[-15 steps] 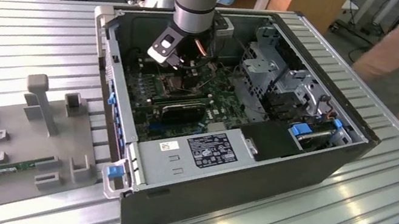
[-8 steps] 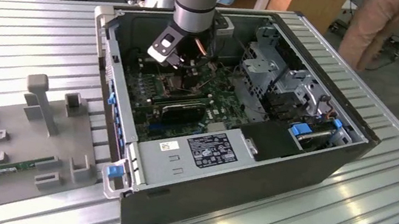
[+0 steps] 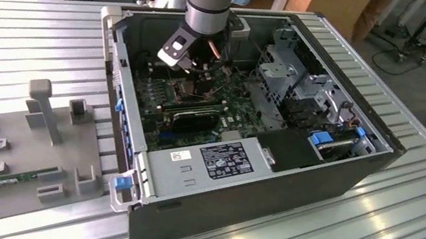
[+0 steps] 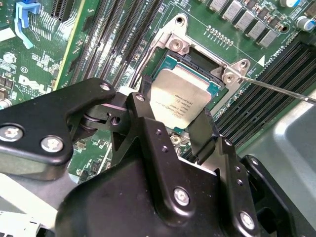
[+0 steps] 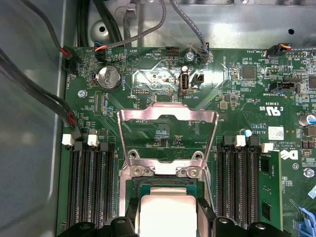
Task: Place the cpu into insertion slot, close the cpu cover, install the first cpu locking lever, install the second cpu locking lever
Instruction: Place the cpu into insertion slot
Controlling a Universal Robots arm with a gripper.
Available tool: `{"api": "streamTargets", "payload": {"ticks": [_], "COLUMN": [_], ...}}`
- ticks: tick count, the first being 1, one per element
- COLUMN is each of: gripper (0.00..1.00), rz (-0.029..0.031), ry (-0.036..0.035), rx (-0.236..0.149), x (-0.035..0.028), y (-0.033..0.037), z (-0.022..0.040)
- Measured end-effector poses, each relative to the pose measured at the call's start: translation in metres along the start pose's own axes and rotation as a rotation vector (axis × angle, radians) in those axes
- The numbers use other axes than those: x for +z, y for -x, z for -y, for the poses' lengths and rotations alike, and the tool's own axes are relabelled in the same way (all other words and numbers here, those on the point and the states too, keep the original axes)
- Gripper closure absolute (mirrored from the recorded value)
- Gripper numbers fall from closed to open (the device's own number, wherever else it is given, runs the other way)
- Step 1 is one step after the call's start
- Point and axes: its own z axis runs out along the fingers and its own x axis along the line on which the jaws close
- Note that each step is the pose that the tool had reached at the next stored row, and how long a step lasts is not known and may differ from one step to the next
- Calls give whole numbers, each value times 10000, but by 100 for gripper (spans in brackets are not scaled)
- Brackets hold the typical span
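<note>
Here, the gripper (image 4: pixel 175 104) is clamped on the cpu (image 4: pixel 181 98), holding it just over the insertion slot (image 4: pixel 197 63), apparently unseated, while the cpu cover (image 5: pixel 168 116) lies flipped open; closing and locking are left.

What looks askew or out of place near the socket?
Nothing stands out. The gripper holds the cpu by two opposite edges over the slot, and the cover is open. No damage shows on the board.

Dull silver-tan metal on the cpu (image 4: pixel 180 101); bright polished metal on the cpu cover (image 5: pixel 168 115); smooth matt black on the end effector (image 4: pixel 175 118).
</note>
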Motion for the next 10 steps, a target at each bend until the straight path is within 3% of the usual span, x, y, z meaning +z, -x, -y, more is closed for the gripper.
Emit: {"api": "streamTargets", "payload": {"ticks": [10], "gripper": [46], "rz": [-23], "ry": [1], "rx": [2], "x": [22], "y": [0], "z": [1]}}
